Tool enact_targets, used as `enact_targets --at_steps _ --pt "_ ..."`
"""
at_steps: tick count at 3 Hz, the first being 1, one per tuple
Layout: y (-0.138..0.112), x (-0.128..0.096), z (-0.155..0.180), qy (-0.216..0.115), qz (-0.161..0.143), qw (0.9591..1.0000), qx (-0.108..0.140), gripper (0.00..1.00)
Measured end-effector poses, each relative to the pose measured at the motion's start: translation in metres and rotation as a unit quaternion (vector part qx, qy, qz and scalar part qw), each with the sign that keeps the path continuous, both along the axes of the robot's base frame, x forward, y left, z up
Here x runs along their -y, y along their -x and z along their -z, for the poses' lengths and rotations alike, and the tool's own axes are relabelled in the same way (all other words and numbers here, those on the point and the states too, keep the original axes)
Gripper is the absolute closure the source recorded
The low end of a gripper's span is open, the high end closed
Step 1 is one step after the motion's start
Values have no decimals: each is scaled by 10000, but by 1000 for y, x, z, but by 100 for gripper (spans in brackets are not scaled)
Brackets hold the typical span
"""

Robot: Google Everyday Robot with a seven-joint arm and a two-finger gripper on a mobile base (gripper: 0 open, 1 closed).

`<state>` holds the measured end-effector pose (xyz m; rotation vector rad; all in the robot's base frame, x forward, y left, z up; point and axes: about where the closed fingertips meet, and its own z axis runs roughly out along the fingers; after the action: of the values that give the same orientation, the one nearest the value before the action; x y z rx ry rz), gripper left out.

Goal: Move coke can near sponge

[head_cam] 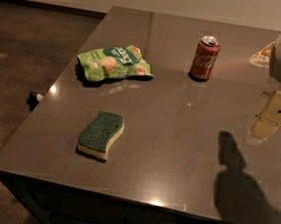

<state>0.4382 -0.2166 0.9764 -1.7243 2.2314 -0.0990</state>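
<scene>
Wavy scrub-topped sponge [100, 134], cylindrical coke can [204, 58] well apart; gripper [271, 117] at right edge, open.

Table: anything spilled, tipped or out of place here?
Nothing stands out. The coke can stands upright, the sponge lies flat, green side up, the snack bag shows no spill, and the gripper hangs at the right edge.

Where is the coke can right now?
In the camera view the coke can stands upright far back on the table, right of the snack bag; the gripper hovers at the right edge, apart from it.
</scene>
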Motion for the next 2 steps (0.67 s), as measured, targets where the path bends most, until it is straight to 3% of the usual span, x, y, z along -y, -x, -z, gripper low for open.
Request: enact_targets --at_steps 2 --pt "-15 -4 -7 -177 125 9997 78 0"
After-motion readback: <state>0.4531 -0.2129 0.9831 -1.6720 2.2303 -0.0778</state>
